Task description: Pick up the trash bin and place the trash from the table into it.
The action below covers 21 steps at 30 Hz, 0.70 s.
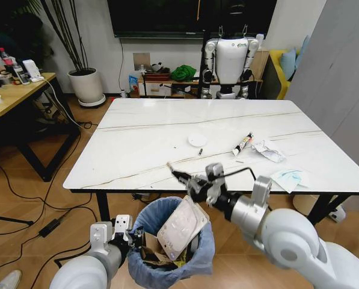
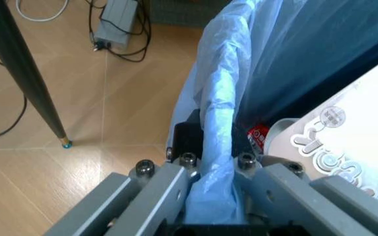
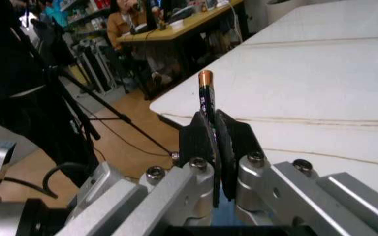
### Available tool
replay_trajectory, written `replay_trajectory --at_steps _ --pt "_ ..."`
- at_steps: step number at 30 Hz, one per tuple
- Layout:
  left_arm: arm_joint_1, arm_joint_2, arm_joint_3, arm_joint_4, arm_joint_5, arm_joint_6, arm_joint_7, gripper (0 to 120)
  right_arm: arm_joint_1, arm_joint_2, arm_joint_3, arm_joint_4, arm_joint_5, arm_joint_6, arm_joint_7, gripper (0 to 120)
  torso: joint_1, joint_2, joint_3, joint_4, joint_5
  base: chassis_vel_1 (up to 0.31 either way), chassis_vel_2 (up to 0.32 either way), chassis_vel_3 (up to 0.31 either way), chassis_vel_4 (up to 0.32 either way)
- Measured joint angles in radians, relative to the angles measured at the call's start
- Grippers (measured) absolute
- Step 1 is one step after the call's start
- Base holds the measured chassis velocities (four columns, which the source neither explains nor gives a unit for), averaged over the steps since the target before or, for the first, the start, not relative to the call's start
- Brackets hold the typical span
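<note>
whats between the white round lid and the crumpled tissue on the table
In the head view, a white tube lies on the table between the round white lid and the crumpled tissue; a small dark item lies near the lid.

The head view looks forward and down over the worktop (image 1: 227, 120) and the trash bin (image 1: 173, 247) below its near edge. The left wrist view sits very close to that bin's bag rim (image 2: 218, 113), facing the floor. The right wrist view looks along its fingers (image 3: 205, 142) across the same worktop (image 3: 320, 73).
</note>
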Motion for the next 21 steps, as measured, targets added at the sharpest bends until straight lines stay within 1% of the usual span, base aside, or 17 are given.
replay_trajectory --at_steps 3,10,11,12,14,15,16,17,18,19,20,21 --pt "-0.001 -0.002 -0.005 -0.001 -0.001 0.000 -0.001 0 -0.009 -0.004 -0.013 0.001 -0.013 -0.006 -0.010 0 0.000 0.000 0.000 0.0000 0.0000 0.000 0.000 0.000 0.000" --pt "0.005 -0.011 -0.032 -0.010 -0.007 0.000 -0.007 0 -0.040 -0.025 -0.039 0.007 -0.059 -0.023 -0.079 0 0.000 0.000 0.000 -0.0001 -0.0001 0.000 0.000 0.000 0.000" --pt "0.006 -0.011 -0.034 -0.010 -0.007 0.000 -0.008 0 -0.040 -0.025 -0.041 0.007 -0.065 -0.024 -0.085 3 0.000 0.000 0.000 0.0000 -0.0001 0.000 0.000 0.000 0.000" --pt "0.006 -0.011 -0.034 -0.010 -0.007 0.000 -0.008 0 -0.040 -0.025 -0.041 0.007 -0.065 -0.024 -0.085 3 0.000 0.000 0.000 0.0000 -0.0001 0.000 0.000 0.000 0.000" --pt "0.007 -0.012 -0.034 -0.011 -0.007 0.000 -0.008 0 -0.038 -0.025 -0.044 0.005 -0.070 -0.024 -0.094 14 0.000 0.000 0.000 0.0000 -0.0001 0.000 0.000 0.000 0.000" --pt "0.006 -0.012 -0.034 -0.012 -0.007 0.000 -0.009 0 -0.036 -0.024 -0.045 0.003 -0.071 -0.024 -0.095 18 0.000 0.000 0.000 0.0000 -0.0001 0.000 0.000 0.000 0.000" --pt "0.006 -0.012 -0.034 -0.012 -0.007 0.000 -0.009 0 -0.036 -0.024 -0.045 0.003 -0.071 -0.024 -0.095 18 0.000 0.000 0.000 0.0000 -0.0001 0.000 0.000 0.000 0.000" --pt "0.007 -0.012 -0.034 -0.013 -0.007 0.000 -0.008 0 -0.035 -0.023 -0.044 0.002 -0.071 -0.023 -0.096 24 0.000 0.000 0.000 0.0000 -0.0001 0.000 0.000 0.000 0.000" --pt "0.007 -0.011 -0.035 -0.013 -0.007 0.000 -0.009 0 -0.034 -0.023 -0.044 0.001 -0.072 -0.023 -0.096 27 0.000 0.000 0.000 0.0000 -0.0001 0.000 0.000 0.000 0.000" --pt "0.007 -0.011 -0.035 -0.013 -0.007 0.000 -0.009 0 -0.034 -0.023 -0.044 0.001 -0.072 -0.023 -0.096 27 0.000 0.000 0.000 0.0000 -0.0001 0.000 0.000 0.000 0.000" --pt "0.007 -0.011 -0.036 -0.014 -0.008 0.000 -0.009 0 -0.034 -0.022 -0.044 0.000 -0.073 -0.021 -0.096 30 0.000 0.000 0.000 0.0000 -0.0001 0.000 0.000 0.000 0.000" --pt "0.007 -0.010 -0.037 -0.015 -0.008 0.000 -0.009 0 -0.033 -0.019 -0.044 -0.001 -0.073 -0.020 -0.095 38 0.000 0.000 0.000 -0.0001 -0.0001 0.000 0.000 0.000 0.000"
